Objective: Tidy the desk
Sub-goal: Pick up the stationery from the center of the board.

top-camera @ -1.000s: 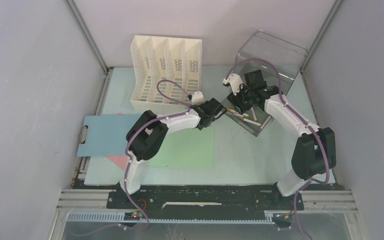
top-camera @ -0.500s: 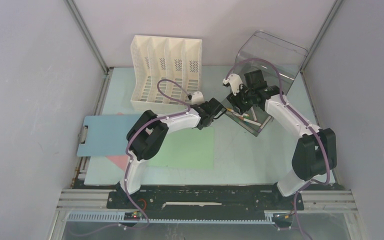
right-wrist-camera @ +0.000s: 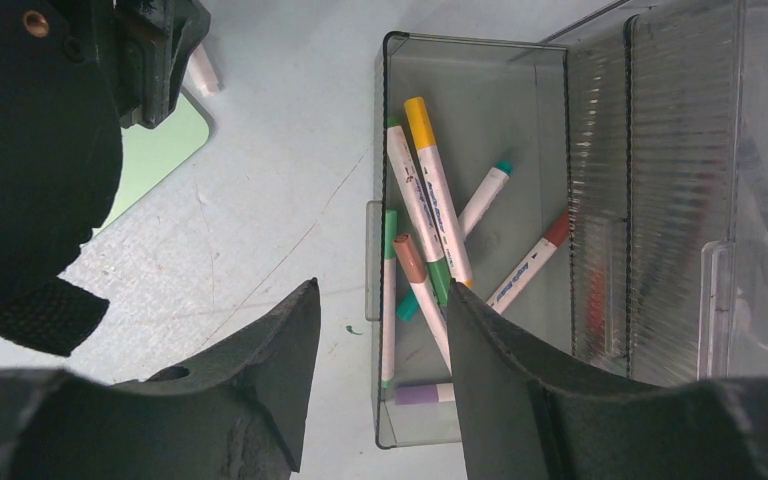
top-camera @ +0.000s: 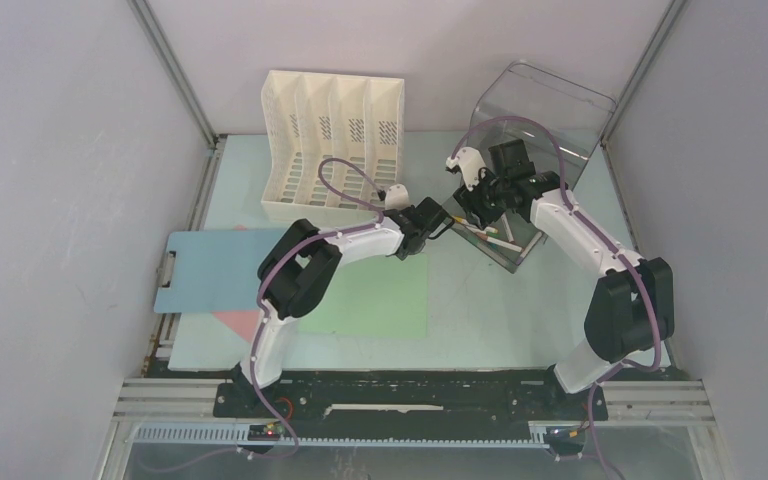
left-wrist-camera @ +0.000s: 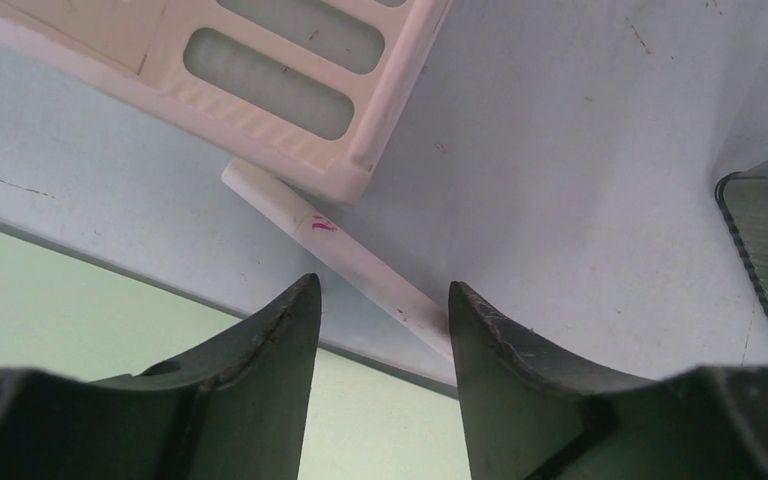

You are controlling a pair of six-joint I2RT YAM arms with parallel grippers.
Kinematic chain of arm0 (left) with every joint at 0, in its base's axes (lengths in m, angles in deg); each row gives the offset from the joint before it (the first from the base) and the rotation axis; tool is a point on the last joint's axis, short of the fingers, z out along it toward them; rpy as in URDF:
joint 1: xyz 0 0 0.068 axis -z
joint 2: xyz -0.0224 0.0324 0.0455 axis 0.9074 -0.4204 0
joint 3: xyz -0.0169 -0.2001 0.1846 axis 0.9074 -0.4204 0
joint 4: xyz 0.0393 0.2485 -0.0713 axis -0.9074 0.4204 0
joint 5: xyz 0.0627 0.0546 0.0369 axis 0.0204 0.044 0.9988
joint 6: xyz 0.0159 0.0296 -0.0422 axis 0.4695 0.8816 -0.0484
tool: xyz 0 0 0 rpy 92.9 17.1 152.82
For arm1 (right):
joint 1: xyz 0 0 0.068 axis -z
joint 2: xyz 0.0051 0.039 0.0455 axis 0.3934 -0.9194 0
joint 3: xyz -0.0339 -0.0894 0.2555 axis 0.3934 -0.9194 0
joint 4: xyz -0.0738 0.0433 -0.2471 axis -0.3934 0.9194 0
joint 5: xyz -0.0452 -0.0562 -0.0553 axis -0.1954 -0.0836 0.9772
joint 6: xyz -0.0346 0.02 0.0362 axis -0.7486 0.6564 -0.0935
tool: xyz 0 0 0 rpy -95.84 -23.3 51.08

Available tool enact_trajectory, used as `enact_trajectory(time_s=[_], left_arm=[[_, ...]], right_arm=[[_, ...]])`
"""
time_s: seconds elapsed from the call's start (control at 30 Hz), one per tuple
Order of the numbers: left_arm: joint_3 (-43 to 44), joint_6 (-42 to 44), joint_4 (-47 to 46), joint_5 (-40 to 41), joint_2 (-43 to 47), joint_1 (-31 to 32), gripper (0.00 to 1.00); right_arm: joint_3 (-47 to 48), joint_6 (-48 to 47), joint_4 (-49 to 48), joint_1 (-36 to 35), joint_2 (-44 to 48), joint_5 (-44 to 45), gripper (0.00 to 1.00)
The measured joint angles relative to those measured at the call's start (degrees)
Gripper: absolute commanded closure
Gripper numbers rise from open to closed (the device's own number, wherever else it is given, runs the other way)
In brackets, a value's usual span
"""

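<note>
- Grey panel walls close in the pale mint surface [top-camera: 520,310]. It has metal-framed edges and fills the floor of the enclosure, with both arm bases at its near edge.
- Left hand [top-camera: 448,224] reaches to mid-surface, just right of the white file rack [top-camera: 330,140]. Its fingers [left-wrist-camera: 260,380] stand apart with nothing clamped between them.
- White marker [left-wrist-camera: 345,250] lies flat on the surface, slanted across the gap ahead of those fingers.
  - Its far end sits at the corner of the file rack.
  - Its near end runs up to the right-side finger; cannot tell whether they touch.
  - There is a magenta smudge on the barrel.
- Right hand [top-camera: 480,205] sits over the near-left part of the clear tray [right-wrist-camera: 475,42]. Its fingers [right-wrist-camera: 260,400] are parted about as far as the left pair and hold nothing. Height above the tray cannot be judged.
- The tray rests on the surface right of centre, just beyond the left hand's tips.
- Inside it is a loose heap of markers [right-wrist-camera: 430,230], crossing one another. Caps seen are yellow, green, teal, brown, red and purple.
- Large clear bin [top-camera: 545,105] is at the far right corner, tilted, with its near side just beside the tray.
- The file rack stands upright at the far left, its slots empty as far as the top view shows.
- Green sheet [top-camera: 370,295] lies flat on the near middle of the surface, partly under the left arm.
- Blue clipboard [top-camera: 210,270] overhangs the left edge of the surface. A pink sheet [top-camera: 235,322] peeks out from beneath its near side.
</note>
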State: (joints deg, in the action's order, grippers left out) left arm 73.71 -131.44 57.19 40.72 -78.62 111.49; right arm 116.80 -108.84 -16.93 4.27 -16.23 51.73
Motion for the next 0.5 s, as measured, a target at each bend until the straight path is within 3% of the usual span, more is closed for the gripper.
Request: enact_trajectory(time_s=[0.5], left_arm=[[-2.9,1.0,-0.3,1.4,1.4,0.0,0.78]], right_arm=[[0.0,0.0,0.0,0.0,0.0,0.0,0.43]])
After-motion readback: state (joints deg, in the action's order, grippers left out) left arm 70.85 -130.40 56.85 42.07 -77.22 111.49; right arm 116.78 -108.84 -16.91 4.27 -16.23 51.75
